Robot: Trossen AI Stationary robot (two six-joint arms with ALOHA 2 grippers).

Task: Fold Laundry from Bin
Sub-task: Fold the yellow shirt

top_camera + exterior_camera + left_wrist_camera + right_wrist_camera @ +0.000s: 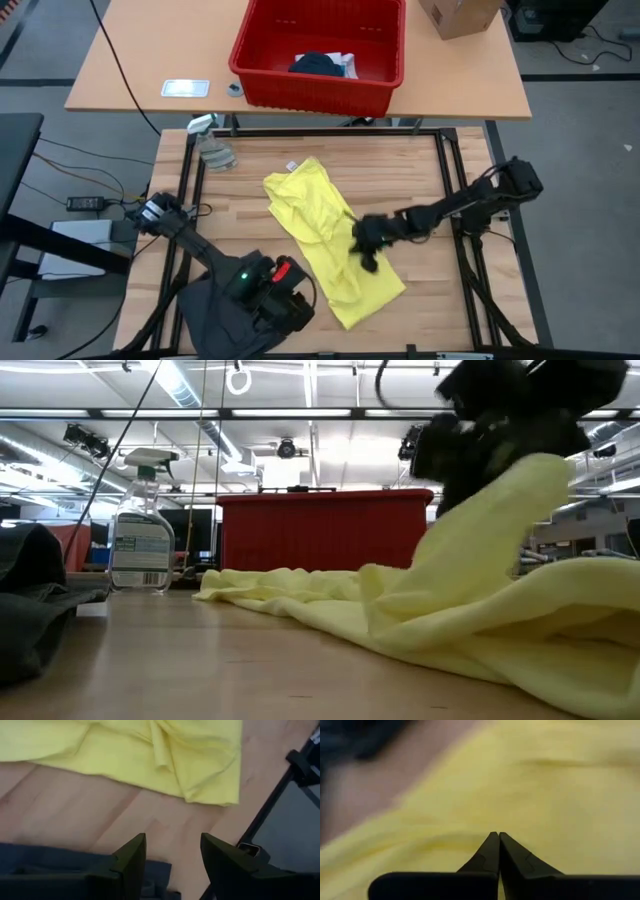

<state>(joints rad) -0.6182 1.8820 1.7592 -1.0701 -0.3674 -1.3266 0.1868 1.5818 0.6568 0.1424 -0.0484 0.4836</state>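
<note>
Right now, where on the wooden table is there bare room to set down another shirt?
Bare wood lies right of the yellow shirt, toward the table's right rail, and between the spray bottle and the dark grey garment. The middle is crowded.

Yellow garment (325, 235), dark grey garment (215, 320), red bin (320, 90)

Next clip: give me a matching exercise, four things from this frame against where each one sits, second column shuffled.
Things:
1. yellow garment
2. dark grey garment
3. red bin
4. spray bottle

Places:
A. far-left corner of the wooden table
B. on the separate table beyond, holding dark and white laundry
C. spread across the middle, pinched by the shut right pincer
D. near-left edge, beside the open left pincer

Pairs: 1-C, 2-D, 3-B, 4-A
</note>
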